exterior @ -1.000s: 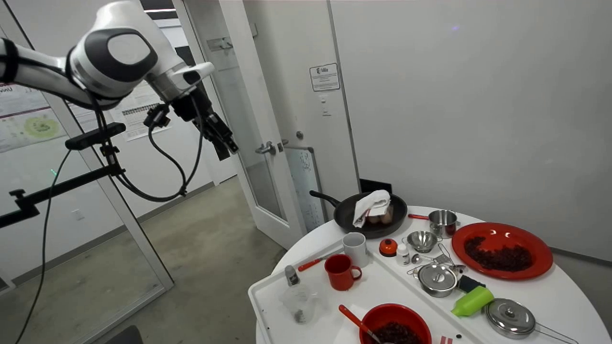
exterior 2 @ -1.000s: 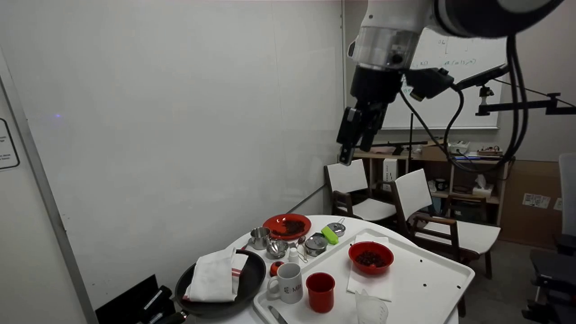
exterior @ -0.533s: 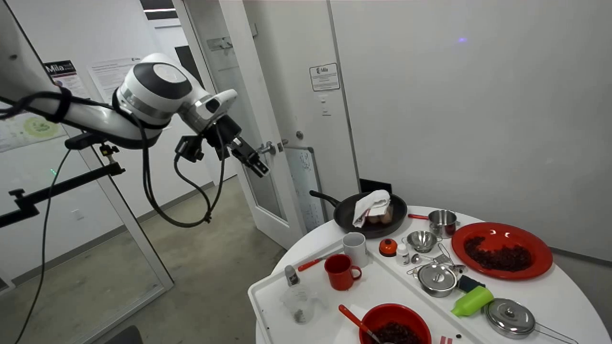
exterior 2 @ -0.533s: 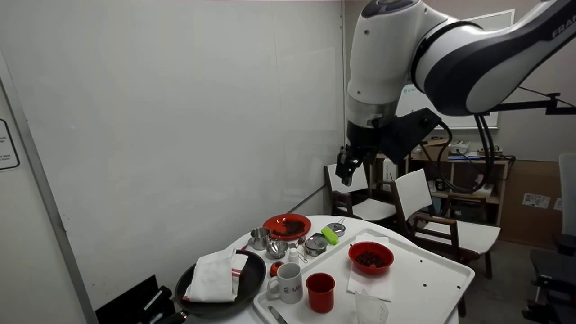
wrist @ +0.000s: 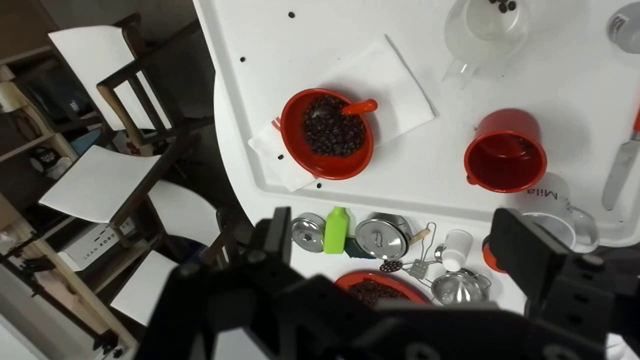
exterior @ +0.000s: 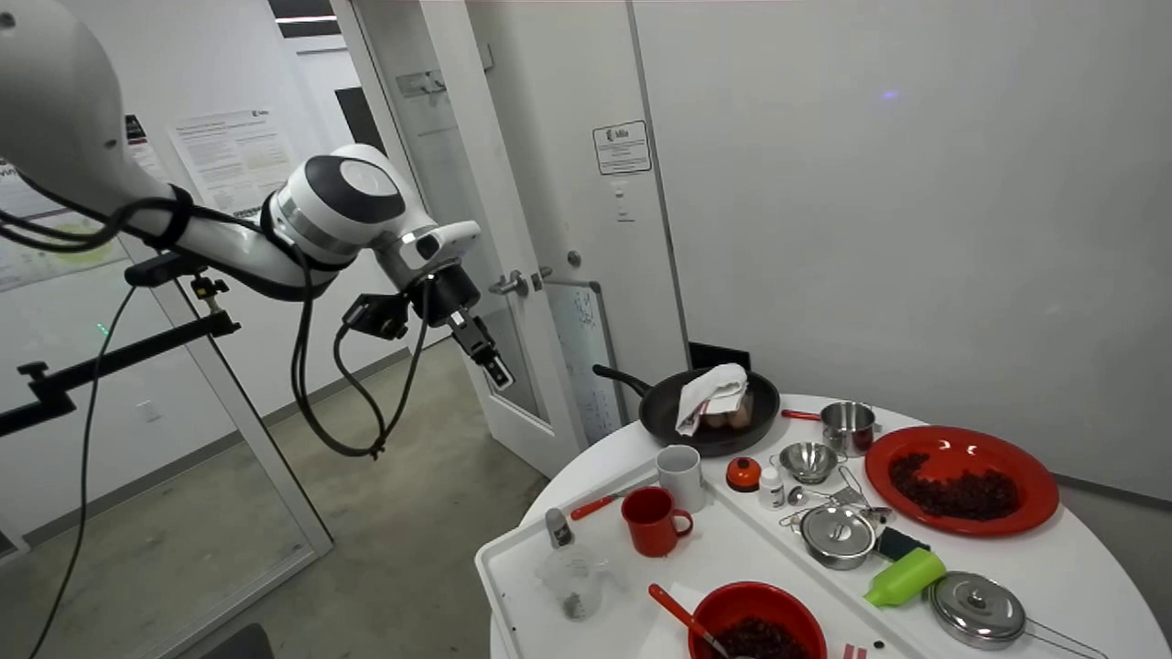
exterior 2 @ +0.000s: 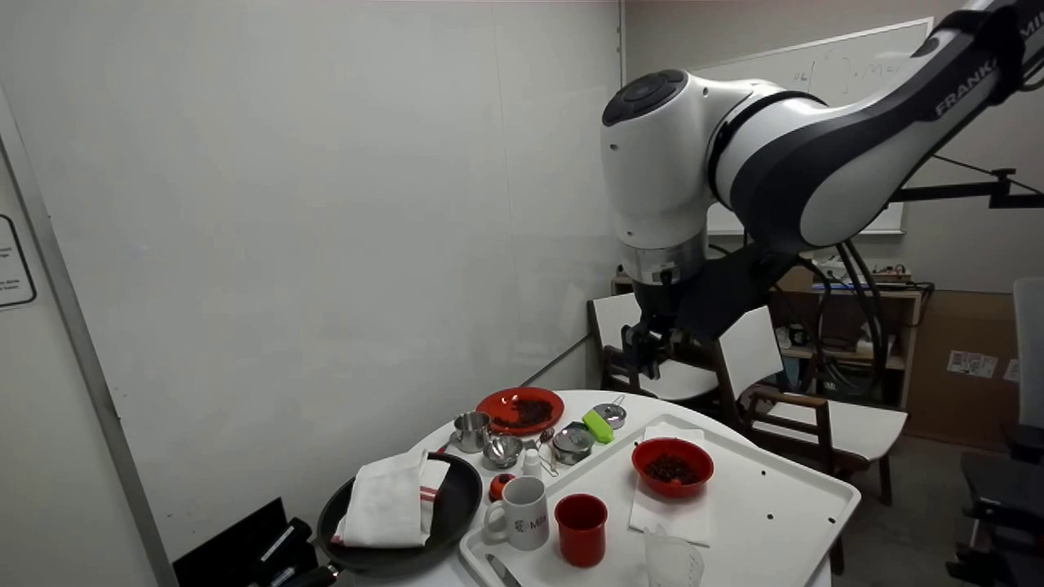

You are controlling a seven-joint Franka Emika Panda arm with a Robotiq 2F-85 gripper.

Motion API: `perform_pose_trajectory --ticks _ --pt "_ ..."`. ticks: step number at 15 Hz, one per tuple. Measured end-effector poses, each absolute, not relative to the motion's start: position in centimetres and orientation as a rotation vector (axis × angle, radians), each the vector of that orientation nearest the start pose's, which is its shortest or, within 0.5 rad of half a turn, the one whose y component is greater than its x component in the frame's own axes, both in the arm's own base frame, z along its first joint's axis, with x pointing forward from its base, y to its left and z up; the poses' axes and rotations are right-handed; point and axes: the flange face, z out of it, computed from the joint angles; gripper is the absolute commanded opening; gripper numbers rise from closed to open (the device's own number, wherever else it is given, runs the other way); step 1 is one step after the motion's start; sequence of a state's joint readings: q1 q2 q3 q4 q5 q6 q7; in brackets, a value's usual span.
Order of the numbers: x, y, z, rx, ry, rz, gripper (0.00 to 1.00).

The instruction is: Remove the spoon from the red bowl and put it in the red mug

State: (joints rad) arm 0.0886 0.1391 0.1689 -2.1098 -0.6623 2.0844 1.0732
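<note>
I hold my tool [wrist: 395, 225] up in the air, apart from the things on the desk [exterior: 1053, 567], and in an exterior view it slants downward. In the wrist view its two fingers [wrist: 280, 230] are widely spread, one at each side, and I see a part of the desk through the gap.

The spoon [wrist: 361, 107] is inside the red bowl [wrist: 295, 122]. Its head lies among dark beans [wrist: 335, 140], while the red handle leans over the rim and ends outside of it. Under the bowl there is a white napkin [wrist: 400, 100], which lies on the white tray [exterior 2: 758, 538].

The red mug [exterior: 648, 526] stands upright on the same tray, well apart from the bowl. Just beside it is a white mug [exterior 2: 526, 514] with printed letters; whether the two mugs touch, I cannot tell. A knife [wrist: 617, 172] lies near them, and a clear vessel [exterior 2: 673, 562] is also on the tray.

Next to the tray I see a wide red dish [exterior: 984, 448], a lime-green object [exterior: 906, 577] and a lidded pot [exterior: 838, 535]. A black pan [exterior 2: 465, 497] carries a white towel [exterior 2: 387, 505].
</note>
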Motion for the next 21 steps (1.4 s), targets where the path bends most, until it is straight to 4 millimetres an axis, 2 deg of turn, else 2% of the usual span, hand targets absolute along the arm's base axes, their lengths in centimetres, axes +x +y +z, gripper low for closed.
perform_pose_trajectory --ticks 4,6,8,12,15,18,21 --pt "54.2 10.8 34.7 2.549 -0.579 0.278 1.0" --pt "54.2 10.2 33.9 2.464 -0.67 0.308 1.0" --pt "54.7 9.5 31.6 2.388 -0.772 0.343 1.0" --pt "56.8 7.4 25.4 2.235 -0.98 0.374 1.0" --pt "58.6 4.7 21.1 2.105 -1.124 0.365 1.0" --pt "59.7 1.8 17.8 1.966 -1.223 0.344 1.0" --pt "60.0 0.3 15.4 1.888 -1.283 0.309 1.0"
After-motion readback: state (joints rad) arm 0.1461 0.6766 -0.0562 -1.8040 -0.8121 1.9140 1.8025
